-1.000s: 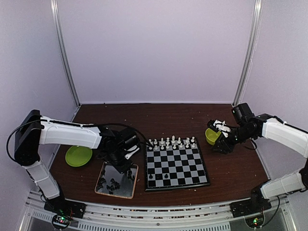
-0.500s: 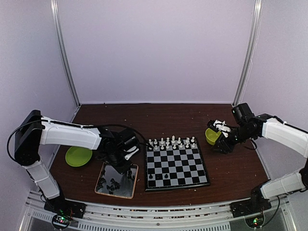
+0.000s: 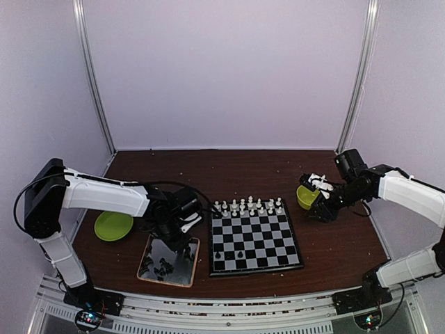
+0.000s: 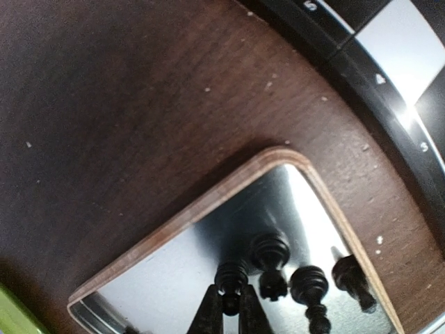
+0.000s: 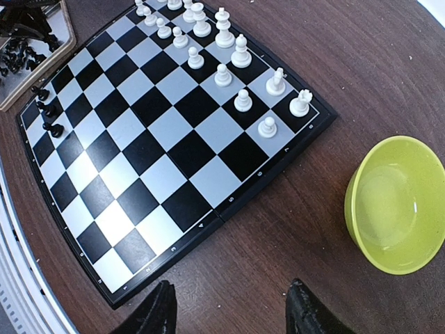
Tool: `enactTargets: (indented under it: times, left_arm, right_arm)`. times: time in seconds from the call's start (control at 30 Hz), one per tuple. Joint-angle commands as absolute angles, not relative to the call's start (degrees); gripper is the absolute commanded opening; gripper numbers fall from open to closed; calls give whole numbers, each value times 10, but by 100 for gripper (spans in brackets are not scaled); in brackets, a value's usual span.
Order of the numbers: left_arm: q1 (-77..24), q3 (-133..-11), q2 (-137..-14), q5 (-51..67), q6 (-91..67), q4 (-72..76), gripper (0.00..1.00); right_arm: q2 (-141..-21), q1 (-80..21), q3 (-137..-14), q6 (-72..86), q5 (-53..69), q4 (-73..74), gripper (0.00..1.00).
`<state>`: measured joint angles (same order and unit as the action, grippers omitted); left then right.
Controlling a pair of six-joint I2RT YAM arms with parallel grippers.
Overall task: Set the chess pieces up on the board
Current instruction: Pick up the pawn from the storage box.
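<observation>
Progress looks close to halfway, judging by the chessboard (image 3: 254,242). On its near side only three black men (image 5: 47,110) stand, grouped by the near-left corner, and the rest of that side is bare. The two far rows are lined with white pieces (image 5: 222,75), seemingly a full set. What is left, then, is nearly all of black's side.

Those pieces lie in the metal tray (image 4: 181,223), which sits on the worktop (image 3: 334,243) just left of the board, toward the near edge. A cluster of spare black pieces (image 3: 161,266) rests on its mirror-like floor. The left fingers (image 4: 211,312) are down inside it, pinched almost together around the neck of what looks like a black pawn (image 4: 231,277). The pawn seems to stand on the tray floor, though I cannot tell whether it has left the surface. Three more dark pieces stand just beside it.

Farther back on the left, a lime-green bowl (image 3: 113,225) shows nothing inside. A second green bowl (image 5: 393,202), off the board's far-right corner, is empty too — which fits with the white set being out on its squares. The right fingers (image 5: 161,313) hang spread wide over bare worktop, between the board's corner and that bowl, holding nothing.
</observation>
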<state>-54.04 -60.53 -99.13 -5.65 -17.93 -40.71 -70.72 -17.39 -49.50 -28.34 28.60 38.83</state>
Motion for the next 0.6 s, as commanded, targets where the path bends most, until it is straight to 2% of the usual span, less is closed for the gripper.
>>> enactTargets:
  times: [0.0, 0.13, 0.37, 0.57]
  left_arm:
    - [-536, -635, -987, -141, -179, -451, 0]
    - [-534, -648, -963, -137, -174, -466, 0]
    - [-546, -678, -917, -19, -172, -393, 0]
    - [-598, -747, -946, 37, -107, -333, 1]
  right_arm:
    - [-710, -177, -502, -287, 279, 389, 54]
    - [-710, -177, -503, -287, 279, 389, 54]
    - [-707, -177, -503, -287, 278, 390, 54]
    - [-704, -177, -503, -287, 279, 390, 54]
